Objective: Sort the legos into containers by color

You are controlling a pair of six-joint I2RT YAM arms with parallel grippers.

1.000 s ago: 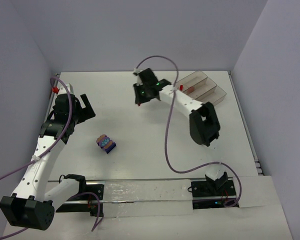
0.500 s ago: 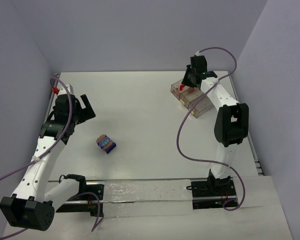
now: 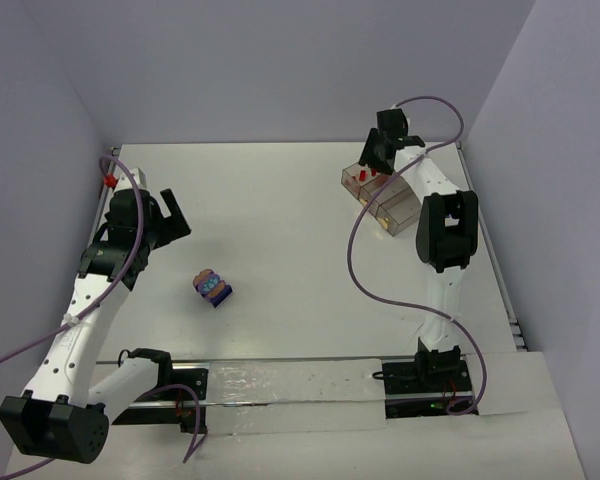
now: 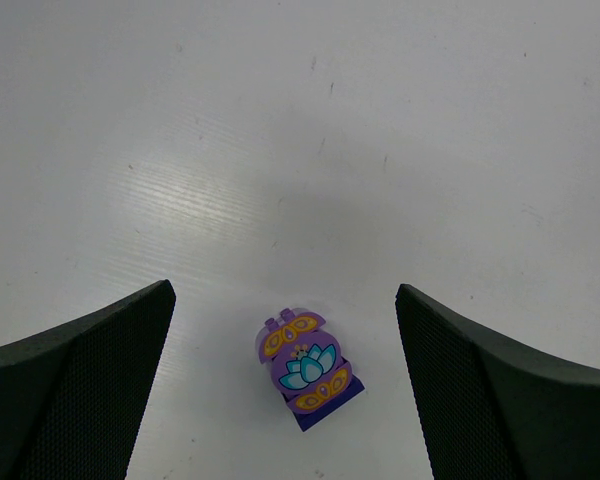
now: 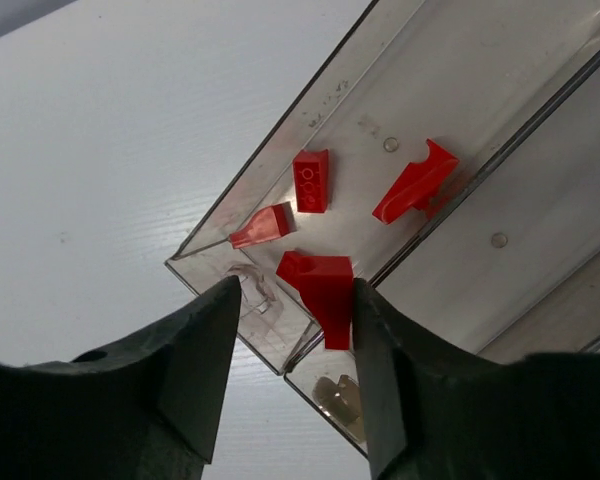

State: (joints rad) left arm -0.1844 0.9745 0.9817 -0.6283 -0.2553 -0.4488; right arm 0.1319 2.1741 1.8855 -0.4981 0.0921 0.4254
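Right gripper (image 5: 293,297) hangs over the far left end of the containers (image 5: 280,188), jaws parted wider than the piece between them and not clamped on anything. A chunky red lego (image 5: 325,288) sits just past the fingertips, clear of the left finger and right against the right finger; contact there cannot be judged from the wrist view, nor whether the piece rests on the tray floor. The containers are one clear smoky-grey tray of three long compartments side by side, standing at the far right of the white table (image 3: 280,200). Three more red legos lie in the end compartment, apart from one another: a small studded block (image 5: 312,181), a thin wedge (image 5: 263,227) and a curved piece (image 5: 416,181). The neighbouring compartment shows only bare plastic where visible. Left gripper (image 4: 285,320) hovers over the left half of the table, jaws fully spread and holding nothing. Below and between its fingers, on the table, stands the purple lego (image 4: 305,367): rounded top, teal lotus print with orange-gold ornaments, on a dark blue base. It is well apart from the tray.
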